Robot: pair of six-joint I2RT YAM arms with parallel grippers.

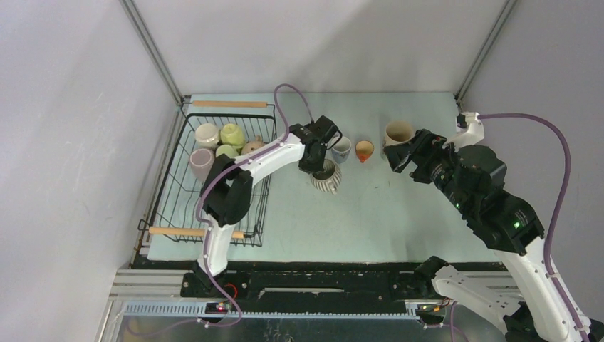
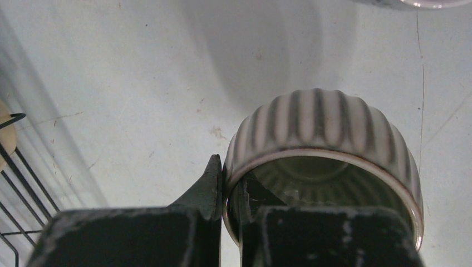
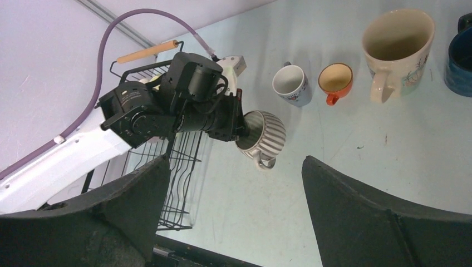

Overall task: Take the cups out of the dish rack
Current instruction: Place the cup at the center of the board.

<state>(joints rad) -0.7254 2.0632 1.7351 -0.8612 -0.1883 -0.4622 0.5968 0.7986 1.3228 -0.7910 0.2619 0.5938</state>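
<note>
No lettering, brand name, number or sign can be read in any of the three views. The only printed marks are small decorations on the sides of the tall cream mug (image 3: 396,53) and the small white cup standing on the desk, and they are too blurred to tell whether they include any text.
</note>
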